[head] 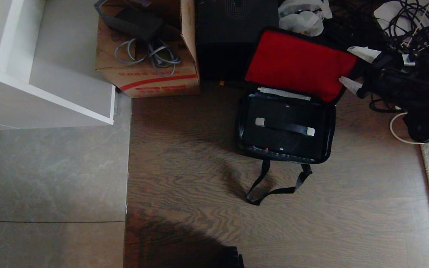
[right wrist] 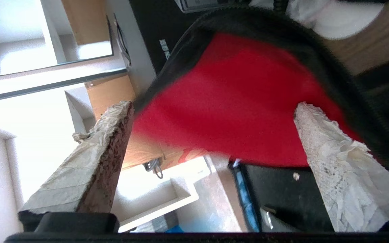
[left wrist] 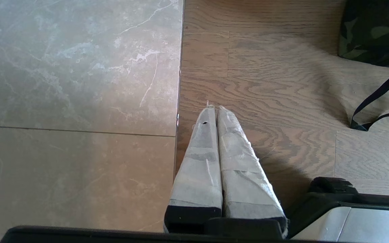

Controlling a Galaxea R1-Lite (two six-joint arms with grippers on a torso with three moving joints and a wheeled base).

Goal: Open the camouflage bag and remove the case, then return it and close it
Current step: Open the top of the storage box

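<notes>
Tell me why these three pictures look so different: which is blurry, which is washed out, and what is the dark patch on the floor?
Head view: dim, with a broad shadow on the wooden floor near the bottom edge. Left wrist view: sharp and evenly lit, shut left gripper casting a soft shadow. Right wrist view: red lining smeared by blur, white shelf overexposed.

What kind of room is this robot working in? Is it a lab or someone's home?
Probably an indoor storeroom or a cluttered corner of a workroom, not a tidy home: a cardboard carton of cables sits on the floor beside a black box, with tangled cords heaped nearby and a white shelf unit.
</notes>
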